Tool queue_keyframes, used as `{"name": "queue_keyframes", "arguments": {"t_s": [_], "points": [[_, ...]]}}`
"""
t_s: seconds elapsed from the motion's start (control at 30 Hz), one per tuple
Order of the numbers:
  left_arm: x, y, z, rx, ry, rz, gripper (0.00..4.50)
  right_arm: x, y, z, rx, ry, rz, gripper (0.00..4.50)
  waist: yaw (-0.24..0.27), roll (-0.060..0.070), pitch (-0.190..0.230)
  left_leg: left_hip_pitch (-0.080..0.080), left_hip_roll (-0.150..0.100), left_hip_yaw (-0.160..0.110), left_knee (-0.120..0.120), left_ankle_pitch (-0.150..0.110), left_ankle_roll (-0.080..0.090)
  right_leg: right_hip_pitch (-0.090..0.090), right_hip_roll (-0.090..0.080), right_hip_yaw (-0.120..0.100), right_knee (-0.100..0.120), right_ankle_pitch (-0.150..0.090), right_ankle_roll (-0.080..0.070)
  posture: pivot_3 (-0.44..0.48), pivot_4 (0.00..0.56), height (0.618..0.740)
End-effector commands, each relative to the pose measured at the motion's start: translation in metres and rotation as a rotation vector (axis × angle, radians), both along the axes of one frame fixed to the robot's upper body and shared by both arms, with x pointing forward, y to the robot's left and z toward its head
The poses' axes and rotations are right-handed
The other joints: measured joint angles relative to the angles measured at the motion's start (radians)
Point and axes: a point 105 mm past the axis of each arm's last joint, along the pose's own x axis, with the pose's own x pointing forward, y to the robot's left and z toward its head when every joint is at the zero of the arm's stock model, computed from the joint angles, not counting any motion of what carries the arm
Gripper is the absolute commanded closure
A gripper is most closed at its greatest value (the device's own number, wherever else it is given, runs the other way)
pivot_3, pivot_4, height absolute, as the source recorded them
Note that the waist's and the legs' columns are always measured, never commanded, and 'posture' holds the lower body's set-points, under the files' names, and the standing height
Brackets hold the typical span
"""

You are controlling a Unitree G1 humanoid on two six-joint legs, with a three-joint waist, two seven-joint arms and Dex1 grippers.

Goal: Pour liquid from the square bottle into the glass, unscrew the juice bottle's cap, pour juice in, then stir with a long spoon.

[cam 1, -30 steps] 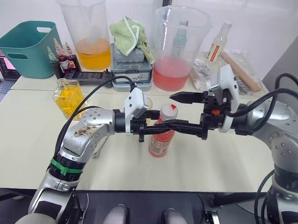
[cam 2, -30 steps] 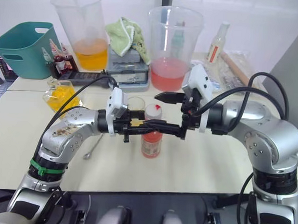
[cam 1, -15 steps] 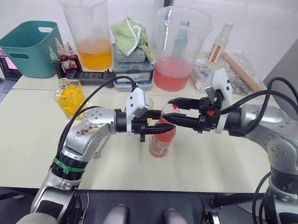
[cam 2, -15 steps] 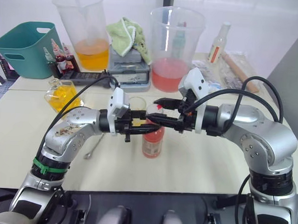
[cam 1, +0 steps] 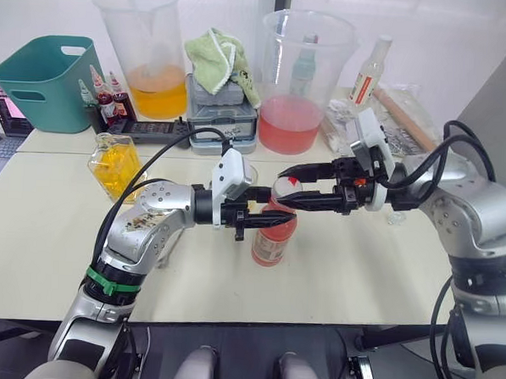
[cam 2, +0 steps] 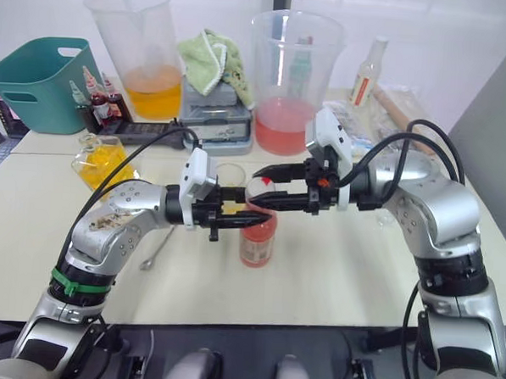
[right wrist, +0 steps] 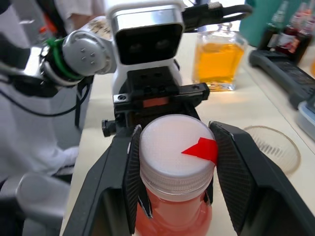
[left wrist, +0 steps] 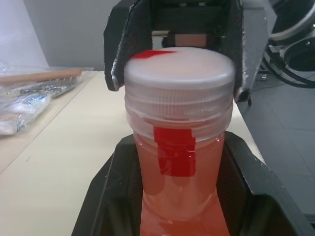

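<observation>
— Where's the juice bottle (cam 1: 273,237)?
— Upright on the table (cam 1: 47,230), centre front. My left gripper (cam 1: 264,216) pinches its neck.
— And the cap (right wrist: 175,152)?
— On the bottle; my right gripper's (right wrist: 174,172) pads sit either side, pressing it. The square bottle (cam 1: 116,164) stands far left.

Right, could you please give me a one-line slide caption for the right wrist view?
Right gripper closed on the white cap of the juice bottle, steadied by the left gripper.
</observation>
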Motion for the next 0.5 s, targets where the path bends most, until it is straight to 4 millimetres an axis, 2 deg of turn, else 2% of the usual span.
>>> {"name": "queue_keyframes", "arguments": {"t_s": [0.03,0.23,0.43,0.47,0.5], "points": [[0.001,0.000,0.003,-0.002,-0.003,0.029,3.01,-0.017,0.013,0.015,-0.055,-0.125,0.291,2.83,0.001,0.000,0.000,0.000,0.000,0.000,0.000,0.000,0.000,0.000,0.000,0.000,0.000,0.000,0.000,0.000,0.150,0.740],[-0.003,0.002,0.001,-0.006,0.001,0.042,3.01,-0.020,0.019,0.027,-0.070,-0.177,0.387,2.83,0.001,0.000,0.000,-0.003,0.001,-0.002,0.000,0.000,0.000,-0.004,-0.001,0.000,0.001,0.000,0.000,0.000,0.150,0.740],[0.000,0.001,0.002,-0.007,-0.001,0.046,3.01,-0.022,0.016,0.036,-0.072,-0.107,0.384,2.83,0.002,0.000,0.000,-0.009,0.001,-0.002,0.000,0.000,0.000,-0.011,-0.001,0.001,0.003,0.000,0.000,0.000,0.150,0.740],[0.000,0.000,0.003,-0.007,-0.001,0.045,3.01,-0.023,0.015,0.038,-0.069,-0.096,0.379,1.80,0.002,0.000,0.000,-0.010,0.001,-0.002,0.000,0.000,0.000,-0.012,-0.001,0.001,0.003,0.000,0.000,0.000,0.150,0.740],[0.000,0.000,0.003,-0.009,-0.002,0.041,3.01,-0.026,0.013,0.039,-0.067,-0.090,0.379,1.52,0.002,0.000,0.000,-0.010,0.001,-0.002,0.000,0.000,0.000,-0.012,-0.001,0.001,0.003,0.000,0.000,0.000,0.150,0.740]]}}
